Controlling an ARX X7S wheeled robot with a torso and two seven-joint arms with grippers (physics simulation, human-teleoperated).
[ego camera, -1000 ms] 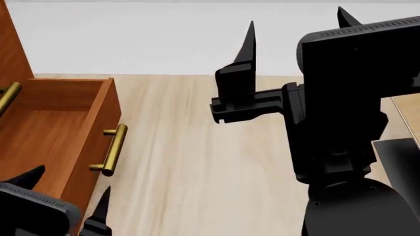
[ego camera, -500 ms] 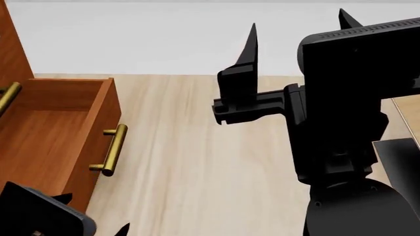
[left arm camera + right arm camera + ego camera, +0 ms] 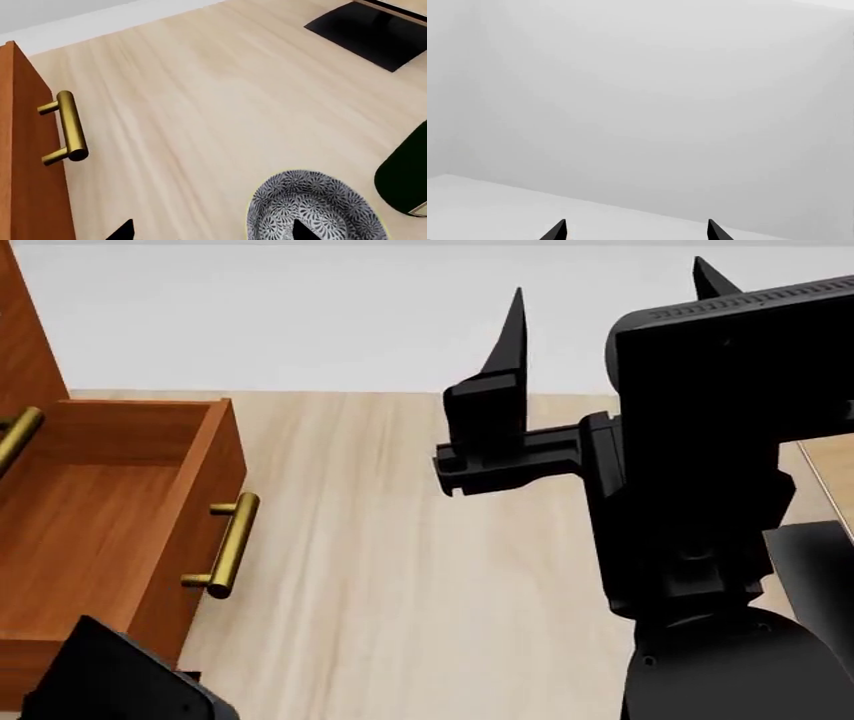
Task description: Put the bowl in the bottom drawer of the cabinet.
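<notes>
The bowl [image 3: 319,206], white with a dense blue-grey floral pattern, sits on the light wood floor in the left wrist view. My left gripper [image 3: 213,232] is open just above it. One fingertip [image 3: 301,231] shows over the bowl's inside and the other over bare floor. The bottom drawer [image 3: 80,530] of the cabinet [image 3: 19,335] stands pulled open and empty, its brass handle [image 3: 230,545] facing the floor space. The same handle [image 3: 67,127] shows to one side of the bowl. My right gripper [image 3: 607,305] is raised, open and holding nothing [image 3: 635,231]. The head view does not show the bowl.
A dark green bottle [image 3: 404,175] stands close beside the bowl. A black base plate [image 3: 373,30] lies farther off on the floor. An upper brass handle [image 3: 14,435] shows at the cabinet's edge. The right arm's bulk [image 3: 707,540] fills the right of the head view.
My left arm has sunk lower in the head view, and its fingertips have dropped out of that picture. The right gripper has barely shifted.
</notes>
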